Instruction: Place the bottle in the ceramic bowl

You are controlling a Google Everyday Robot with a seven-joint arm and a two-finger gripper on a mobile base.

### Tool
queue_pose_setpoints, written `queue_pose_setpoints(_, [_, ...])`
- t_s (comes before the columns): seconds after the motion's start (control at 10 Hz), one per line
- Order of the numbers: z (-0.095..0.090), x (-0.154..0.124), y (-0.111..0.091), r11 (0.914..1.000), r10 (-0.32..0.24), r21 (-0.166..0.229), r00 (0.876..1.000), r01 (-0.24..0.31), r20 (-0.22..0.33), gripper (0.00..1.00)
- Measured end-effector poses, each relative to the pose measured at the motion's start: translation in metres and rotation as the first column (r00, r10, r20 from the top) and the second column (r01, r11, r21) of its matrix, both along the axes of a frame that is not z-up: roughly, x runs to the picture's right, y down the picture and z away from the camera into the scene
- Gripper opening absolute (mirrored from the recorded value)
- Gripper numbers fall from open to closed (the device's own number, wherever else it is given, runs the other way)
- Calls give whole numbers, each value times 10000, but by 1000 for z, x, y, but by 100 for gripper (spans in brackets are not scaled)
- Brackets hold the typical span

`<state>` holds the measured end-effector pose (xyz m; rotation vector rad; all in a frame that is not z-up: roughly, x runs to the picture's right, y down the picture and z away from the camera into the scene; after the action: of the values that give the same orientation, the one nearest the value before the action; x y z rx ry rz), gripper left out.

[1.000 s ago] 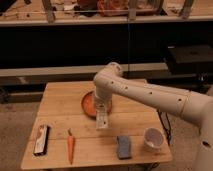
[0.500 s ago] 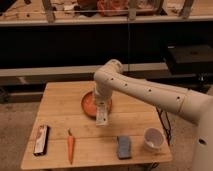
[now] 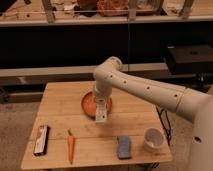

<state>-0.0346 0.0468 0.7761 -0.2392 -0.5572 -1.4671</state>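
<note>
The table [image 3: 60, 97] is wooden, and the bowl [image 3: 87, 103] sits a little behind its middle, nearer the back edge than the front. Left of the bowl the boards run bare to the table's left edge, and behind it there is only a narrow strip of wood before the back edge. To the right my own arm [image 3: 145, 90] crosses above the tabletop and takes up that side.

In front of the bowl lie four things, all well apart from it. The bar [image 3: 41, 139] is far to the front-left. The carrot [image 3: 70, 145] is front-left, lying lengthwise toward the front edge. The sponge [image 3: 123, 147] is front-right, and the cup [image 3: 154, 139] sits farther right, near the right edge. None of them stands between me and the bowl.

My gripper [image 3: 102, 108] hangs over the bowl's front rim, pointing down. It is clenched on the bottle [image 3: 101, 117], which hangs roughly upright (its lower end shows just in front of the rim). I cannot tell whether the bottle touches the bowl.
</note>
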Motion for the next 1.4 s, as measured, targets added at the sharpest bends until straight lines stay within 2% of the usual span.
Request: queue_pose_setpoints(1.4, [15, -1, -24, 9985, 536, 176, 9959, -524, -735, 1])
